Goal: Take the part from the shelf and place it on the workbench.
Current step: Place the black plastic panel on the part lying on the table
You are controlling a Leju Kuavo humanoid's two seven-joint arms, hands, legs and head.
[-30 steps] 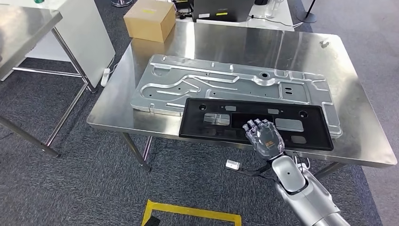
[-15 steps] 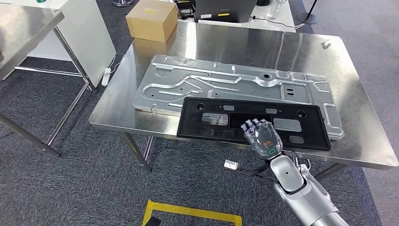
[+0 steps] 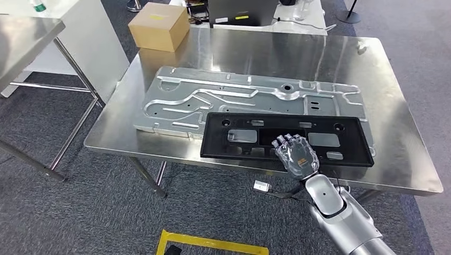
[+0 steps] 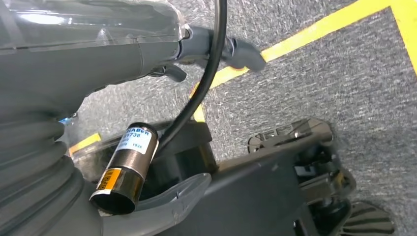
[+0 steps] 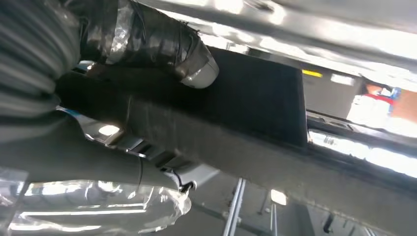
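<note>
Black moulded plastic, long and rectangular with cut-out windows and small round holes, the part (image 3: 284, 139) is held up above the stainless-steel desk (image 3: 404, 133), its near edge at the desk's front rim and its far edge overlapping a larger stamped sheet-metal panel (image 3: 234, 98). From the head view the right hand (image 3: 297, 154) grips the part's near edge, its fingers (image 3: 287, 141) curled over the rim onto the top face (the silver forearm rises from below). The right wrist view adds what the head view hides: from underneath, a thick grey thumb (image 5: 196, 69) wrapped in clear film presses against the part's matt black underside (image 5: 246, 98), so the hand pinches the edge between thumb and fingers. Beyond it the same view catches the desk's shiny steel top with bright reflections.

The metal panel is pale grey, ribbed with raised curving channels and dotted with holes. A brown cardboard box (image 3: 159, 25) sits at the desk's far left corner, and a second steel table (image 3: 24, 40) stands well apart to the left, on dark grey carpet (image 3: 80, 212).

The left wrist view looks down at that coarse carpet crossed by yellow floor tape (image 4: 314, 32), which the head view catches as a strip near its bottom edge. The left hand (image 4: 88, 54) appears there as a grey ribbed cover and a film-wrapped shell; I cannot tell how its fingers lie.
</note>
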